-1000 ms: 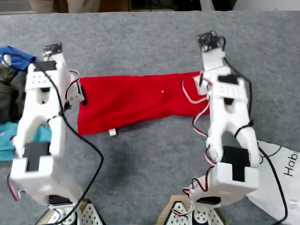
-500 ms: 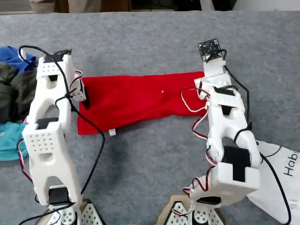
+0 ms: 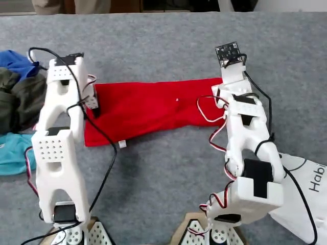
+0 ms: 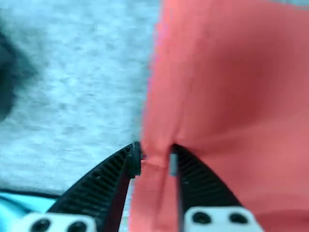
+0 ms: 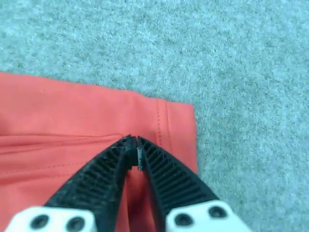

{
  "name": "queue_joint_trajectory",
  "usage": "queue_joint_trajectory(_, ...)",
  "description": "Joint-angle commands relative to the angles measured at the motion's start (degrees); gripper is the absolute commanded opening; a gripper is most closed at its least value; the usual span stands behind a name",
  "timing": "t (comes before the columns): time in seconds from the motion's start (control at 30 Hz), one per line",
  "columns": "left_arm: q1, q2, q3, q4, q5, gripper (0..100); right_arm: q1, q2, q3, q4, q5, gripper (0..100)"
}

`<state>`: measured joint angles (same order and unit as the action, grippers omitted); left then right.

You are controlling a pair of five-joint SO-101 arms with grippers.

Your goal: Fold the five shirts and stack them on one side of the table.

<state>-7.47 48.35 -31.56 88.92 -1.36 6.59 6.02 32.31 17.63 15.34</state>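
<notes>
A red shirt (image 3: 148, 109) is laid out flat as a long band across the middle of the grey counter (image 3: 153, 46), between the two arms. A small white tag (image 3: 122, 144) is seen at its near edge, toward the left end.

The left end of the red shirt is being closed on by the left hand (image 4: 153, 162). In the left wrist view a puckered ridge of the cloth's edge lies between the two black ribbed fingers (image 4: 120, 169), which are still apart, with bare counter on one side of the edge and red cloth on the other. In the high view this arm is stretched out over the left end of the shirt.

The right hand (image 5: 134, 147) is clenched, its tips pressed together over the right end of the shirt, just inside the hemmed edge. A crease in the cloth is seen running up to the tips. Whether any cloth is caught between them cannot be told.

Three more shirts are heaped at the counter's left edge: a blue shirt (image 3: 13, 58) farthest back, a dark shirt (image 3: 15, 99) in the middle and a teal shirt (image 3: 13, 153) nearest. They are kept apart from the red one by the left arm.

A white sheet (image 3: 301, 204) is lying at the near right corner, partly under the right arm's base.
</notes>
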Motion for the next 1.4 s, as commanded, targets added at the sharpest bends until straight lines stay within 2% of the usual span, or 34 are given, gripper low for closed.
queue_joint_trajectory(0.0, 0.3, 1.1, 0.0, 0.1, 1.4, 4, 0.9, -3.4, 0.0, -1.2, -0.5, 1.2)
queue_joint_trajectory(0.33, -1.4, 0.5, -0.4, -1.9, 1.4, 2, 0.9, -3.4, 0.0, -1.2, -0.5, 1.2)
queue_joint_trajectory(0.6, -10.0, -0.2, -19.3, 7.8, 1.0, 2, 2.2, -3.8, 0.0, -1.2, -1.5, 1.2)
queue_joint_trajectory(0.77, -11.9, 0.0, -25.8, 11.2, -2.6, 2, 9.0, -6.4, -0.3, -4.0, -14.9, 1.2)
queue_joint_trajectory(0.9, -11.3, -0.5, -26.4, 11.4, -3.3, 2, 10.6, -4.6, -0.7, -5.1, -15.6, 1.2)
queue_joint_trajectory(1.1, -4.9, -4.6, -28.2, 11.9, -3.3, 2, 10.8, -3.6, -0.7, -6.7, -15.6, 1.2)
queue_joint_trajectory(1.37, 15.1, -15.3, -28.5, 11.9, -3.1, 2, 10.4, -3.5, -0.5, -8.0, -15.6, 1.2)
